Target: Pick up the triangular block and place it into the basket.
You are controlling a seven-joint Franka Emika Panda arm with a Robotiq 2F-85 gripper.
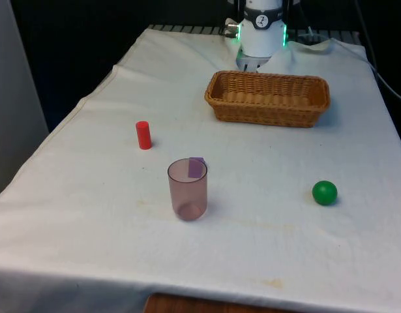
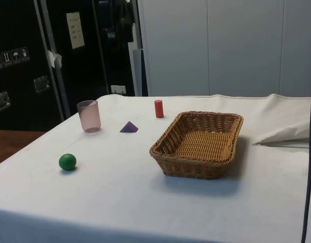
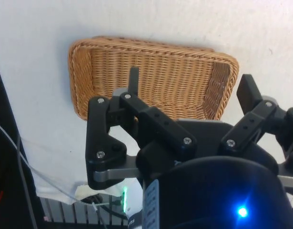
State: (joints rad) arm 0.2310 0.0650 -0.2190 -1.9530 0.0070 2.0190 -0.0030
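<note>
The gripper [image 3: 189,86] hangs above the far end of the table with its 2 black fingers [image 3: 133,82] spread wide apart and nothing between them; through the gap the wrist view looks down into the basket [image 3: 151,76]. The basket [image 1: 268,98] is a shallow woven tray, empty inside, sitting on the white cloth [image 1: 265,261] near the robot's end, and in the side view the basket [image 2: 201,143] stands well apart from the other things. The triangular block [image 2: 128,127] is a small purple pyramid lying flat on the cloth between the cup [image 2: 89,116] and the red cylinder [image 2: 159,108], near the cup but not touching it. In the front view the block [image 1: 196,167] sits just behind the see-through pinkish cup [image 1: 187,189], so it is seen partly through the cup's wall and its shape is hard to make out there. The red cylinder [image 1: 143,135] stands upright toward the front view's left. A green ball [image 1: 325,192] rests on the cloth toward the front view's right, well apart from the cup and the basket.
</note>
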